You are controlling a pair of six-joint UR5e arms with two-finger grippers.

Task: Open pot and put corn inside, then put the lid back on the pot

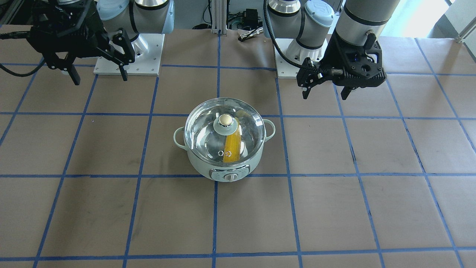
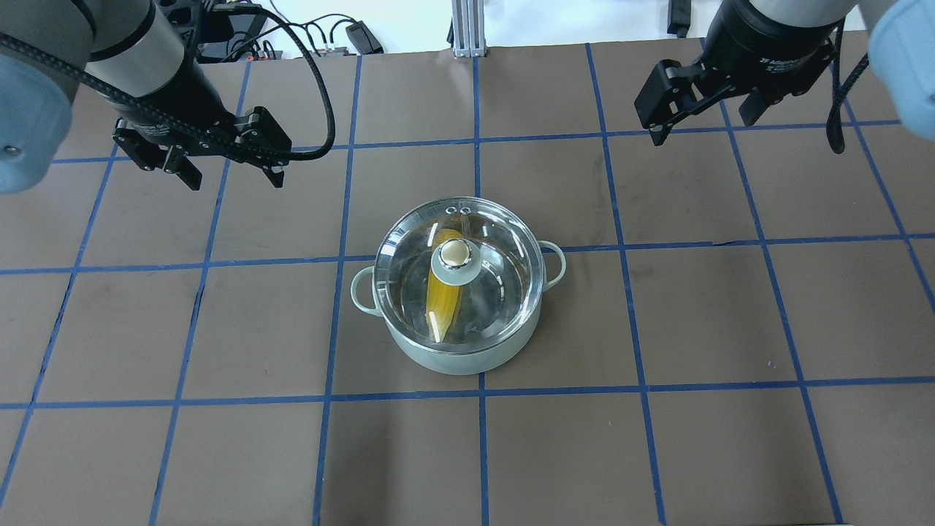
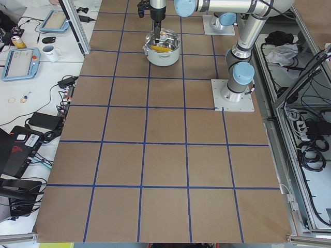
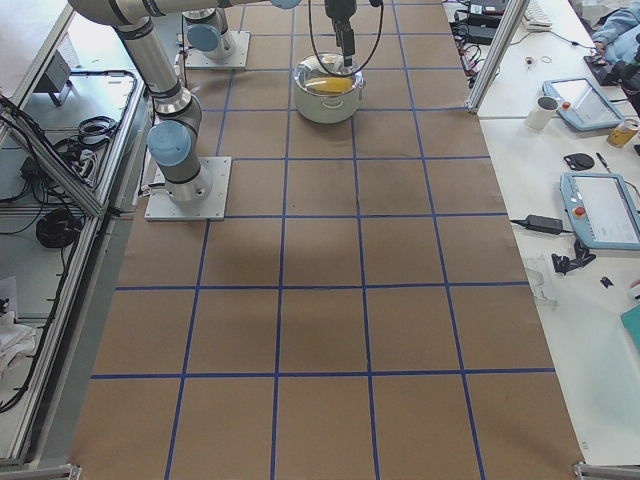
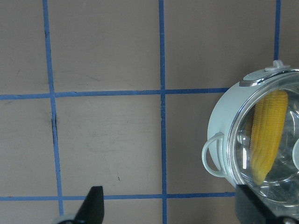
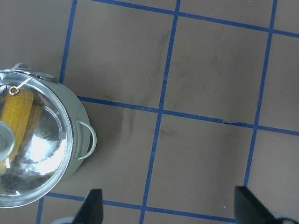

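Note:
The pale mint pot (image 1: pixel 200 165) stands in the middle of the table, its control knob facing away from the robot. The clear glass lid (image 1: pixel 208 128) with a gold-topped knob sits on it. The yellow corn (image 1: pixel 231 147) lies inside, seen through the glass, also in the overhead view (image 2: pixel 442 299). My left gripper (image 2: pixel 235 179) is open and empty, raised to the left of the pot (image 2: pixel 467 361). My right gripper (image 2: pixel 701 124) is open and empty, raised to the right. The left wrist view shows the pot (image 5: pixel 224 121) and corn (image 5: pixel 266 130); the right wrist view shows the pot (image 6: pixel 79 112).
The brown table top carries a blue tape grid. The arms' white base plates (image 1: pixel 130 56) sit on the robot's side. Cables and an aluminium post (image 2: pixel 464 29) are beyond the table's far edge. Side benches hold tablets and mugs (image 4: pixel 590 100).

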